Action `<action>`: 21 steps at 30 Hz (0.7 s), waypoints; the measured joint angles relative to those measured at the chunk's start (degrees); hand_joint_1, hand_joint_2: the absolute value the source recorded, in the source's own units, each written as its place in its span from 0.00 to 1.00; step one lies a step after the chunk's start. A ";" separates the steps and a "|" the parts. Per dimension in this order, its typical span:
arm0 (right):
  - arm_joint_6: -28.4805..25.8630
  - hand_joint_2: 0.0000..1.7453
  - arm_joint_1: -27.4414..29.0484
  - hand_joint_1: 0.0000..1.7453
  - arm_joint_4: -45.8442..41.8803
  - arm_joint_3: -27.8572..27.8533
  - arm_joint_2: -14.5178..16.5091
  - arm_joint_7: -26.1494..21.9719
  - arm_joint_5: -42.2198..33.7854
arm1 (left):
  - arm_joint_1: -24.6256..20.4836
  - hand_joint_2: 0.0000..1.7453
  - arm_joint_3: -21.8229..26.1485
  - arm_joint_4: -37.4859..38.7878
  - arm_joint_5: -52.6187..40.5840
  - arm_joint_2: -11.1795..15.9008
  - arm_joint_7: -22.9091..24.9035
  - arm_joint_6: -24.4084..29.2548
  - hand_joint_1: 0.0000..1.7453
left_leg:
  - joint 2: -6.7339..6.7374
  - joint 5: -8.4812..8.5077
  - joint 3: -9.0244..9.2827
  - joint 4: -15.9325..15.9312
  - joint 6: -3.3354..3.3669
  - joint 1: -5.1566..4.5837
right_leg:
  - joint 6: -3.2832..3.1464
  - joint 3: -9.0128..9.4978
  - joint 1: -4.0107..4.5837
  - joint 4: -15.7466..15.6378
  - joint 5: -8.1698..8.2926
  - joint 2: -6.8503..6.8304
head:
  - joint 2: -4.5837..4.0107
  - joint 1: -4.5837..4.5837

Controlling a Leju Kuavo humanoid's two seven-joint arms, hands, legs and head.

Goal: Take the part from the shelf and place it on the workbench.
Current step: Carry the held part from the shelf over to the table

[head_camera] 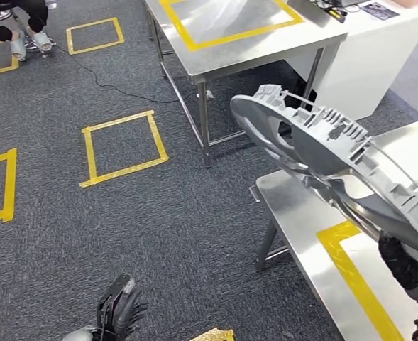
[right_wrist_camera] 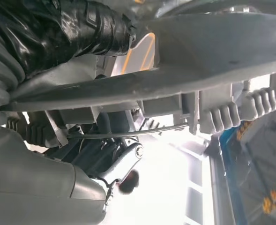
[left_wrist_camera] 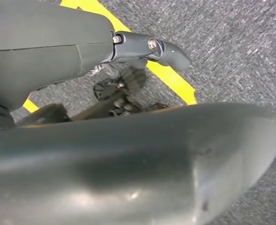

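A long grey ribbed plastic part (head_camera: 324, 145) hangs in the air over the near corner of a steel workbench (head_camera: 294, 213) marked with yellow tape. My right hand (head_camera: 404, 263) grips the part at its near end, at the lower right of the head view. In the right wrist view the same part (right_wrist_camera: 186, 61) runs across the picture, with dark fingers (right_wrist_camera: 76, 28) wrapped over its edge. My left hand (head_camera: 122, 309) hangs low over the carpet with nothing in it, its fingers loosely curled; its thumb (left_wrist_camera: 154, 49) points over yellow floor tape.
A second steel table (head_camera: 233, 35) with a yellow taped outline stands beyond, next to a white desk (head_camera: 377, 50). Yellow taped squares (head_camera: 122, 145) mark the grey carpet. A cable (head_camera: 116, 89) trails across the floor. A seated person's feet (head_camera: 33, 39) are at the far left.
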 joint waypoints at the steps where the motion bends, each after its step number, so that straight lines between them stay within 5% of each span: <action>1: -0.16 1.00 0.10 1.00 -0.31 -0.08 0.05 0.08 0.02 | 0.23 0.00 0.29 -0.05 -0.05 -0.04 0.02 0.01 0.00 | -1.33 -1.88 -1.80 3.98 0.00 0.07 | -0.22 0.01 0.09 0.01 0.00 0.73 | 0.00 -0.06; 3: -0.46 1.00 0.50 1.00 -0.72 -0.41 0.21 0.28 0.10 | 0.70 0.00 0.65 -0.10 -0.18 -0.08 0.07 0.03 0.00 | -2.22 -4.13 -5.35 10.94 0.27 0.01 | -0.47 0.06 0.34 0.03 0.00 2.32 | 0.00 -0.09; 4: -0.60 1.00 0.81 1.00 -0.88 -0.66 0.28 0.43 0.19 | 0.86 0.00 0.74 -0.14 -0.23 -0.10 0.09 0.03 0.00 | -2.39 -3.71 -6.11 11.94 0.54 -0.08 | -0.51 0.11 0.47 0.04 -0.01 3.12 | 0.00 -0.09; 6: -0.79 1.00 1.41 1.00 -1.20 -1.17 0.42 0.71 0.35 | 0.97 0.00 1.03 -0.29 -0.28 -0.14 0.09 0.07 0.00 | -3.19 0.18 -4.60 7.30 1.34 -0.44 | -0.53 0.25 0.59 0.05 -0.01 4.67 | 0.00 -0.07; 8: -0.94 1.00 1.78 1.00 -1.47 -1.50 0.56 0.95 0.46 | 1.02 0.00 1.49 -0.39 -0.36 -0.07 0.09 0.19 0.00 | -5.65 4.00 -1.59 -0.16 2.24 -0.74 | -0.45 0.23 0.54 0.08 0.03 6.09 | 0.00 -0.04; 10: -1.09 1.00 2.27 1.00 -1.76 -1.90 0.74 1.33 0.59 | 1.08 0.00 1.88 -0.53 -0.44 0.03 0.12 0.39 0.00 | -7.19 4.86 -0.06 -3.77 2.74 -0.90 | -0.06 -0.15 0.28 0.10 0.23 7.36 | 0.00 -0.15; 12: -1.17 1.00 3.07 1.00 -2.14 -2.62 0.85 1.78 0.77 | 1.10 0.00 2.10 -1.01 -0.46 -0.05 0.18 0.61 0.00 | -6.36 4.91 0.35 -4.87 2.85 -0.83 | 0.61 -0.56 0.05 -0.13 0.50 8.42 | 0.00 -0.26; 15: -1.16 1.00 3.73 1.00 -2.64 -3.70 0.96 2.20 1.03 | 1.37 0.00 2.37 -1.81 -0.46 -0.32 0.29 1.03 0.00 | -4.31 5.80 1.12 -6.87 3.04 -0.48 | 1.30 -2.40 0.41 2.93 -1.84 5.03 | 0.00 0.08; 18: -1.00 1.00 4.01 1.00 -2.98 -4.36 1.16 2.83 1.28 | 2.42 0.00 2.57 -2.40 -0.40 -0.48 0.71 1.42 0.00 | -1.91 5.74 1.27 -6.99 3.12 -0.63 | 2.04 -6.75 0.23 12.67 -6.49 1.52 | 0.00 0.33; 20: -0.72 1.00 4.58 1.00 -3.14 -4.98 1.36 3.32 1.45 | 3.21 0.00 2.79 -2.99 -0.26 -0.60 1.04 1.67 0.00 | -0.40 5.47 1.28 -6.79 2.87 -0.50 | 2.65 -6.74 -0.13 13.19 -5.71 0.93 | 0.00 0.33; 21: -0.56 1.00 4.78 1.00 -3.22 -5.33 1.45 3.48 1.49 | 3.48 0.00 2.89 -3.31 -0.19 -0.68 1.17 1.74 0.00 | 0.26 5.28 1.29 -6.58 2.61 -0.35 | 2.94 -5.03 -0.30 10.16 -4.00 0.37 | 0.00 0.34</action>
